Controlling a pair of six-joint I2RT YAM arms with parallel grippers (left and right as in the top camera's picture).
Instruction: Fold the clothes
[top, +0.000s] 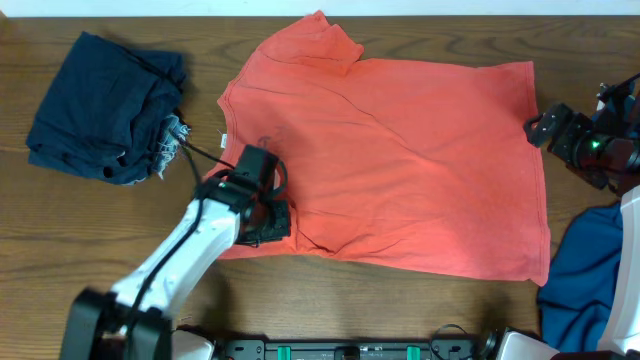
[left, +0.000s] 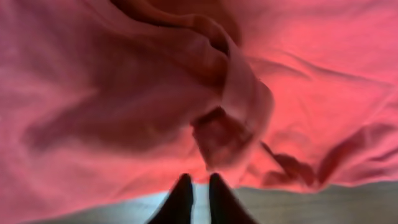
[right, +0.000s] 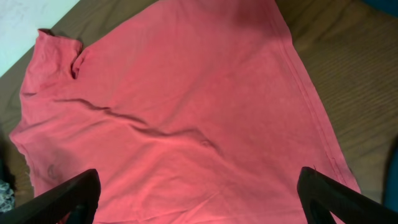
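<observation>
The coral-red T-shirt (top: 400, 160) of the clothes lies spread flat on the wooden table, its neck with a small white label (top: 222, 139) toward the left. My left gripper (top: 272, 222) is down at the shirt's near-left corner. In the left wrist view it (left: 199, 183) is shut, with its tips at the edge of a bunched fold of red cloth (left: 230, 124); only table shows in the thin gap between them. My right gripper (top: 542, 128) hovers at the shirt's right edge. The right wrist view shows it (right: 202, 199) wide open above the shirt (right: 186, 112), holding nothing.
A crumpled dark navy garment (top: 105, 105) lies at the back left of the table (top: 80, 230). At the near right edge sits a blue garment (top: 590, 270). Bare wood runs along the front, below the shirt's hem.
</observation>
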